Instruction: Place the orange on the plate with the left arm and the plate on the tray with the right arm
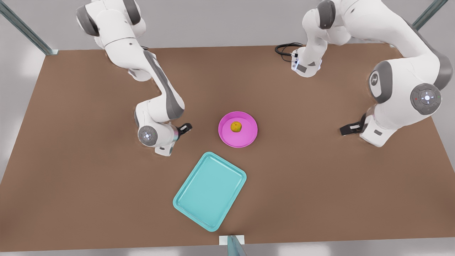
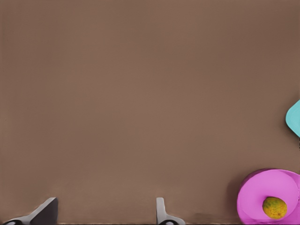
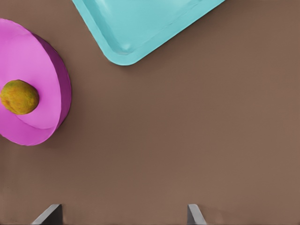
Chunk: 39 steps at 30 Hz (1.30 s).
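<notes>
So the small bumpy yellow-orange orange is already sitting in the round bright pink shallow plate, a bit toward the far side of its middle. By my read the orange half is done and what's left is getting the plate onto the rectangular teal tray.

The plate sits mid-counter on the brown counter. The tray lies on the near side of it, slightly toward the front view's left, close but not touching. Its long axis runs diagonally, from near-left up to far-right.

The right end effector is the one on the front view's left, over the counter, still well short of the plate's rim. The plate lies straight off toward the front view's right from it, so it's clearly the nearer arm for the plate grab. Fingers are spread wide and hold nothing. The left end effector waits well off on the front view's right, also spread apart and empty.

The front view gives the whole layout but hardly shows the fingers. The right wrist view shows both fingertips apart with bare counter between them around the right end effector, plus the plate's raised side wall and a tray corner. The left wrist view shows its own fingers apart around the left end effector, with the plate and orange farther off.

Since the plate is round, I'd guess the rim pinch matters more than the angle.
</notes>
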Available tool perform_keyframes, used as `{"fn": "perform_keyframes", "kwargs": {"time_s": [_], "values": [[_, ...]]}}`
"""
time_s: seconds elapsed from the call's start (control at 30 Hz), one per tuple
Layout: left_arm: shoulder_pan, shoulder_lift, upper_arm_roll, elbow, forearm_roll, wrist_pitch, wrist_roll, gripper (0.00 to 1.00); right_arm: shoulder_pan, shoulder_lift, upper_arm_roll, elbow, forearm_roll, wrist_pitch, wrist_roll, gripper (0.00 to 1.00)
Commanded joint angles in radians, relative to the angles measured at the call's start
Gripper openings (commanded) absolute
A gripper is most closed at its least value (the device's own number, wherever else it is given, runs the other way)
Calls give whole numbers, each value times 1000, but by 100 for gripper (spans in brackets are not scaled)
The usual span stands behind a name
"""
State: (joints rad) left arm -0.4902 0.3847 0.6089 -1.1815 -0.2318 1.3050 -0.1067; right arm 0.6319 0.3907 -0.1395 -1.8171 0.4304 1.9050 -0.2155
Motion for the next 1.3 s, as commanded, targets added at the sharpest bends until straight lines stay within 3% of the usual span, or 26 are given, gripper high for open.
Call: {"fn": "perform_keyframes", "kwargs": {"time_s": [0.0,0.03,0.07,0.13,0.27,0.87,0.97,1.03,1.07,1.27], "values": [[395,-95,-454,2,56,-231,80,100,116,-65,0,-117,171,413,280,100],[449,-223,-577,-186,212,-4,35,100,155,-82,0,-122,171,407,398,100],[437,-305,-578,-326,223,110,48,100,179,-82,3,-142,171,413,465,100],[437,-230,-583,-242,220,20,47,100,166,-72,5,-192,293,447,459,100],[437,-216,-583,-240,217,56,45,100,120,7,6,-202,476,410,364,100],[435,-224,-590,-241,218,46,44,100,127,246,78,-44,534,447,252,100],[435,-227,-590,-241,218,45,45,100,126,247,78,-41,536,445,226,76],[435,-225,-590,-241,218,46,45,100,126,247,78,-41,536,445,225,52],[435,-225,-590,-241,218,45,45,100,124,247,78,-41,536,444,225,46],[435,-227,-590,-241,218,43,45,100,115,269,78,-39,536,442,194,45]]}}
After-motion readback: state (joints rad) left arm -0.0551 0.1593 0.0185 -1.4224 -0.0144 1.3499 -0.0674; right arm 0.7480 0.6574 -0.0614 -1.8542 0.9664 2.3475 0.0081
